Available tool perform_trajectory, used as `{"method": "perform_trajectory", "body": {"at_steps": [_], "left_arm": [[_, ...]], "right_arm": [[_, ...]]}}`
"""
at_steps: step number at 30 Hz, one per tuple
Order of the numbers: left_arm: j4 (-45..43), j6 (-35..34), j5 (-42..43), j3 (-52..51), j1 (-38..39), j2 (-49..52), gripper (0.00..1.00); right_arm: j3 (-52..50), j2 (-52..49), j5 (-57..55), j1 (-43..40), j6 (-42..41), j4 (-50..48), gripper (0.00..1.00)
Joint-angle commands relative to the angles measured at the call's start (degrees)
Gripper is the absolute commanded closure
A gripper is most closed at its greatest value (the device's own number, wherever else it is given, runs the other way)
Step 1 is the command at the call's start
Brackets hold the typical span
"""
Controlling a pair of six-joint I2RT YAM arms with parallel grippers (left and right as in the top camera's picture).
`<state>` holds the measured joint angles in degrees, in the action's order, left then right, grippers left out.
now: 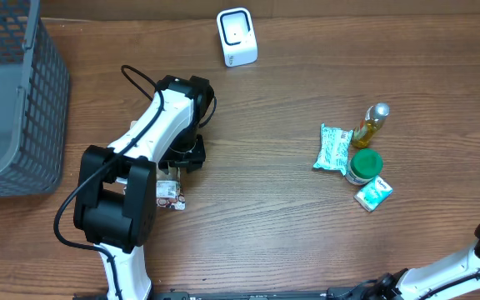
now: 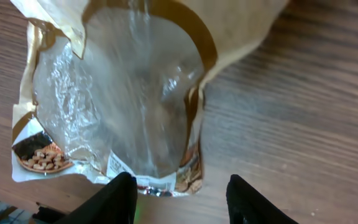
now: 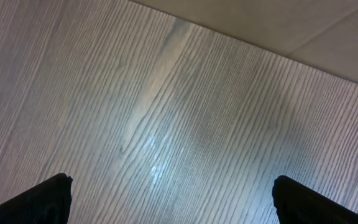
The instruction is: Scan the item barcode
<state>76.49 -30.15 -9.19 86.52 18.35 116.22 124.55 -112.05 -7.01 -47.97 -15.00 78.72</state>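
Left wrist view: my left gripper (image 2: 179, 183) straddles pouch (image 2: 117, 99) edge, grip unclear; overhead, arm (image 1: 144, 137) covers most of pouch. Right gripper (image 3: 169, 186) wide apart, wrist view only.

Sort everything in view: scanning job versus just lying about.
Job: snack pouch, white scanner, left gripper.
Lying about: wire basket, oil bottle, green-lidded jar, green packet, small packet.
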Motion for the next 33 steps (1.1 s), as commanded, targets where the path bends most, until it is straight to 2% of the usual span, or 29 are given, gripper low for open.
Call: {"method": "perform_trajectory", "body": {"at_steps": [1, 9, 16, 22, 27, 28, 30, 33], "left_arm": [[-0.57, -2.23, -2.19, -0.44, -0.52, -1.05, 0.49], [-2.75, -1.99, -9.27, -0.52, -1.25, -1.01, 0.52], [-4.63, -2.01, -7.26, -0.68, -0.96, -0.35, 0.57], [-4.85, -2.01, -8.09, -2.19, -0.96, -0.15, 0.57], [-8.92, -2.01, -7.69, -5.62, -0.98, -0.15, 0.56], [-9.77, -2.01, -7.69, -6.36, -0.94, -0.15, 0.58], [-11.45, -2.01, -7.69, -7.63, -0.92, -0.15, 0.69], [-12.74, -1.99, -7.69, -7.54, -0.92, -0.17, 0.96]], "right_arm": [[0.55, 0.81, -0.39, -0.04, 0.02, -0.17, 0.0], [0.55, 0.81, -0.39, -0.04, 0.02, -0.17, 0.0], [0.55, 0.81, -0.39, -0.04, 0.02, -0.17, 0.0], [0.55, 0.81, -0.39, -0.04, 0.02, -0.17, 0.0], [0.55, 0.81, -0.39, -0.04, 0.02, -0.17, 0.0], [0.55, 0.81, -0.39, -0.04, 0.02, -0.17, 0.0], [0.55, 0.81, -0.39, -0.04, 0.02, -0.17, 0.0], [0.55, 0.81, -0.39, -0.04, 0.02, -0.17, 0.0]]}}
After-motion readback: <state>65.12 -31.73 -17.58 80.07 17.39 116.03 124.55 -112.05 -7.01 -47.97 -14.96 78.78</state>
